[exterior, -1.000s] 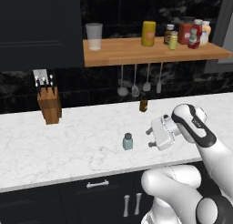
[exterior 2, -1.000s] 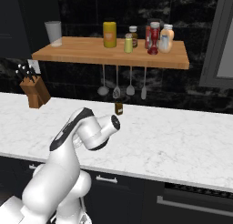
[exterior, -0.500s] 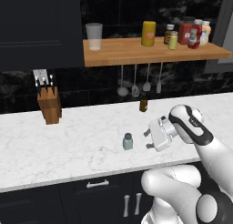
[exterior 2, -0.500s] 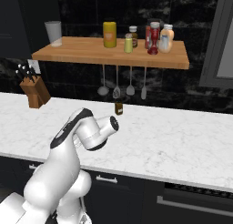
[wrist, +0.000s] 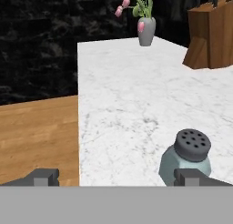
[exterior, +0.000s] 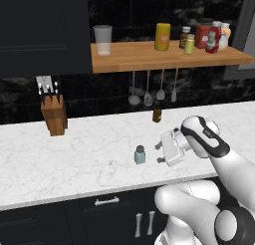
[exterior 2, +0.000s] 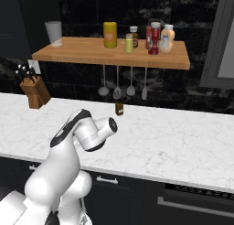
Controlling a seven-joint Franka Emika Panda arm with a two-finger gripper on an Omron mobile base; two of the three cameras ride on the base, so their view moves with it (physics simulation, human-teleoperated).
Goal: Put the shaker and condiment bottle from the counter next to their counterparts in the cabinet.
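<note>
Closing leftward since a second ago, the open claw [exterior: 160,153] should center on the shaker [exterior: 140,155] at its 9 o'clock on the desk [exterior: 84,154].

A black marble wall [exterior: 124,97] backs the kitchen — dark cabinet doors [exterior: 45,30] above left, dark drawers [exterior: 107,216] with pale handles below, a grey-framed window [exterior 2: 226,45] at right, wooden floor [wrist: 38,136] beyond.

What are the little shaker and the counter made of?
The shaker looks like pale blue-green glass or clear plastic, slightly see-through, with a matte dark grey cap with holes. The counter looks like polished white marble: faint grey veins run through it.
</note>
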